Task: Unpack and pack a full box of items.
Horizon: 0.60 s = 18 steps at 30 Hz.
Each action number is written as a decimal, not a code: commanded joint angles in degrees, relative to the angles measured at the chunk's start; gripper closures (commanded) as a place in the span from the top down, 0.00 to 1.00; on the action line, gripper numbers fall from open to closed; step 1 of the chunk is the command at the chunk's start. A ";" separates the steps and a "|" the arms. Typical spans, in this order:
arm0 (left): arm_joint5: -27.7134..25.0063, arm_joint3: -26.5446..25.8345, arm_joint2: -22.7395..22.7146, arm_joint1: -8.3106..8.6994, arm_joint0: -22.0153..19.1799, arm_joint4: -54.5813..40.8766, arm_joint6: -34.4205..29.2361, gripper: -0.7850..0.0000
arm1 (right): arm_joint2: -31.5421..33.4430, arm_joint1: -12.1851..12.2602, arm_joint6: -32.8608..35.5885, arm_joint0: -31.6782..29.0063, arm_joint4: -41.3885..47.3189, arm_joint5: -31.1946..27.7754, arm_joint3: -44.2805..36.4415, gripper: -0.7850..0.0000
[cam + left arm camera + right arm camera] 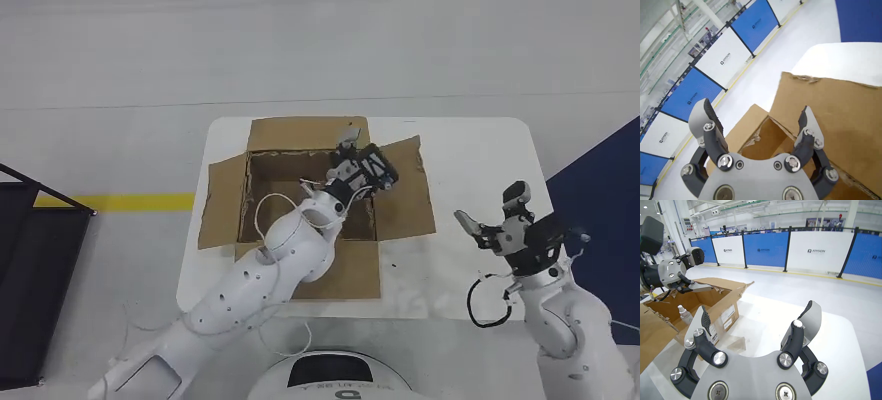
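1. The left gripper [358,163] is above the far right corner of the cardboard box [300,135]. Its jaws are spread wide with nothing between them, and it points level as it sweeps over the box.
2. The box sits open on the white table [470,150], flaps splayed outward so the inside can be reached. A small spray bottle [684,313] stands inside near one wall. From above, the arm covers much of the box's floor, so I can't tell what else is in there.
3. The right gripper [490,208] is well apart over bare table, wide open and empty, moving but clear of the box.
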 commanded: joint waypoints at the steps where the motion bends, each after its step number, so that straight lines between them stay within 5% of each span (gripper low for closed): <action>1: 0.65 -2.22 -3.47 0.63 1.55 1.38 -0.84 1.00 | -0.28 0.19 1.66 1.61 -1.44 -0.99 -1.98 1.00; 9: 1.03 -11.54 -18.72 3.29 12.03 3.02 -1.06 1.00 | -4.56 1.17 10.39 12.81 -4.50 -7.28 -5.81 1.00; 18: 2.75 -17.30 -30.38 4.44 20.30 0.67 0.55 1.00 | -20.76 1.57 29.53 36.59 3.37 -15.75 4.68 1.00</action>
